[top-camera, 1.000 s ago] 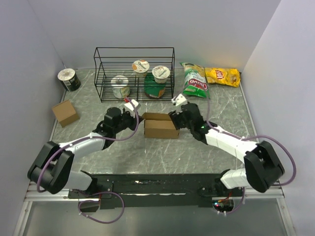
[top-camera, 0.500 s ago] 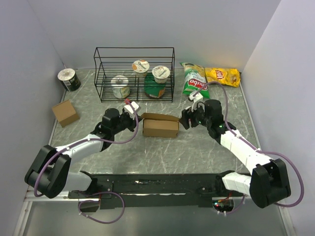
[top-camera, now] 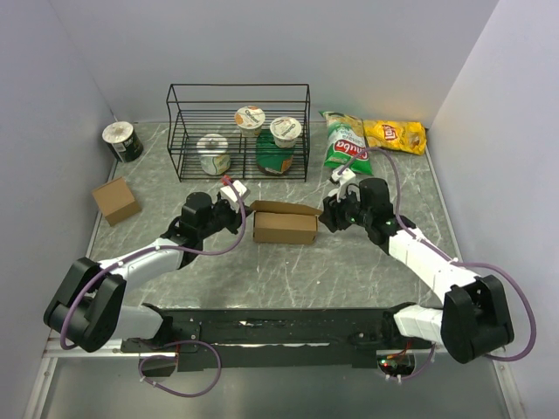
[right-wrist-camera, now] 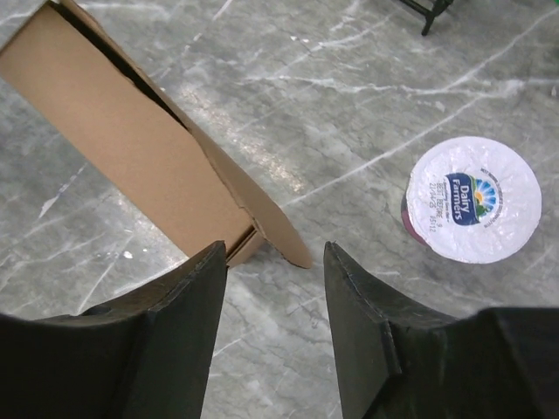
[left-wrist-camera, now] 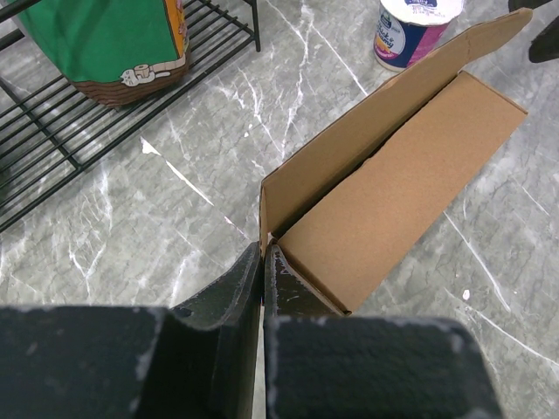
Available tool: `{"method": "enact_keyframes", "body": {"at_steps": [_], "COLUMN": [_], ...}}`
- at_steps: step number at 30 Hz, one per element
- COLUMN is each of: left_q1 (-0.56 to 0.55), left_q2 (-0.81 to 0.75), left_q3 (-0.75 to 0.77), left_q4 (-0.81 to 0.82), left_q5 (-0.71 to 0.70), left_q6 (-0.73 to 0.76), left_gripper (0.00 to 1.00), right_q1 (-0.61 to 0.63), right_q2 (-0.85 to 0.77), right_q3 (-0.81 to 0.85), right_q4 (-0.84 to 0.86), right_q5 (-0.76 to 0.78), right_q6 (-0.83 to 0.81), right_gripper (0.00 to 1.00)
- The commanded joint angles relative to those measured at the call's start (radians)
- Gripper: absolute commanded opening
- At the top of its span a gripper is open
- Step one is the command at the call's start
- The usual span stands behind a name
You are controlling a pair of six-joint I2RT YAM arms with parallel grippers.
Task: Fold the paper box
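Note:
The paper box (top-camera: 284, 227) is an oblong brown carton lying mid-table with its long top flap raised along the far side. My left gripper (top-camera: 245, 213) is at its left end, shut on the thin edge of the end flap; the left wrist view shows the jaws (left-wrist-camera: 263, 255) pinched on that cardboard edge and the carton (left-wrist-camera: 410, 175) stretching away. My right gripper (top-camera: 327, 216) is open and empty just off the carton's right end. In the right wrist view the gripper (right-wrist-camera: 275, 253) stands apart from the carton (right-wrist-camera: 122, 148), with the rounded end flap (right-wrist-camera: 281, 234) lying between the fingers.
A yogurt cup (right-wrist-camera: 476, 201) stands on the table just beyond the carton's right end, also seen in the left wrist view (left-wrist-camera: 410, 26). A wire rack (top-camera: 238, 131) with cups and a green bag is behind. Chip bags (top-camera: 346, 144) lie back right, a small cube box (top-camera: 115, 200) and a can (top-camera: 122, 140) at left.
My right gripper has pulled back to the right off the carton's right end, then edged slightly back toward it. The carton shifted a little left. The left gripper keeps its hold.

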Motion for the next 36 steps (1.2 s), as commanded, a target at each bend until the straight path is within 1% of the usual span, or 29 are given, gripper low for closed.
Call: {"method": "enact_keyframes", "body": {"at_steps": [1, 5, 8, 9, 10, 14, 15, 17, 19, 20, 24, 27, 28, 30, 31, 36], "left_q1": [-0.004, -0.004, -0.005, -0.005, -0.005, -0.007, -0.008, -0.011, -0.014, -0.017, -0.025, -0.033, -0.034, -0.039, -0.040, -0.056], "left_q2": [-0.016, -0.017, -0.014, -0.013, -0.011, -0.005, -0.005, -0.003, -0.005, -0.006, -0.014, -0.020, -0.022, -0.022, -0.022, -0.029], "left_q3": [0.020, 0.020, 0.022, 0.023, 0.025, 0.030, 0.031, 0.033, 0.033, 0.033, 0.027, 0.020, 0.019, 0.017, 0.017, 0.005], "left_q4": [0.013, 0.013, 0.008, 0.008, 0.007, -0.001, -0.004, -0.004, -0.005, -0.005, -0.002, 0.001, 0.002, 0.002, 0.002, 0.019], "left_q5": [0.010, 0.012, 0.015, 0.016, 0.016, 0.018, 0.018, 0.016, 0.010, 0.006, -0.020, -0.050, -0.060, -0.066, -0.076, -0.106], "left_q6": [0.028, 0.028, 0.030, 0.028, 0.030, 0.030, 0.031, 0.028, 0.028, 0.027, 0.025, 0.024, 0.022, 0.019, 0.019, 0.002], "left_gripper": [0.10, 0.09, 0.09, 0.09, 0.10, 0.09, 0.09, 0.09, 0.09, 0.09, 0.09, 0.08, 0.08, 0.08, 0.08, 0.08], "right_q1": [0.000, 0.000, 0.002, 0.003, 0.006, 0.014, 0.015, 0.023, 0.032, 0.044, 0.080, 0.110, 0.136, 0.159, 0.187, 0.259], "right_q2": [0.014, 0.043, 0.057, 0.059, 0.059, 0.046, 0.048, 0.046, 0.049, 0.054, 0.065, 0.066, 0.069, 0.083, 0.089, 0.122], "right_q3": [0.022, 0.020, 0.020, 0.020, 0.019, 0.014, 0.015, 0.015, 0.015, 0.015, 0.032, 0.048, 0.052, 0.075, 0.084, 0.129], "right_q4": [0.034, 0.058, 0.060, 0.060, 0.084, 0.092, 0.092, 0.092, 0.096, 0.095, 0.092, 0.078, 0.075, 0.052, 0.035, -0.003], "right_q5": [0.036, 0.034, 0.025, 0.022, 0.022, 0.017, 0.016, 0.008, 0.007, 0.007, 0.031, 0.088, 0.135, 0.177, 0.233, 0.359], "right_q6": [-0.011, -0.012, -0.011, -0.011, -0.011, -0.008, -0.008, -0.009, -0.009, -0.008, 0.004, 0.027, 0.035, 0.066, 0.078, 0.170], "right_gripper": [0.54, 0.53, 0.50, 0.45, 0.43, 0.32, 0.25, 0.23, 0.17, 0.10, 0.01, 0.00, 0.00, 0.00, 0.00, 0.00]}}
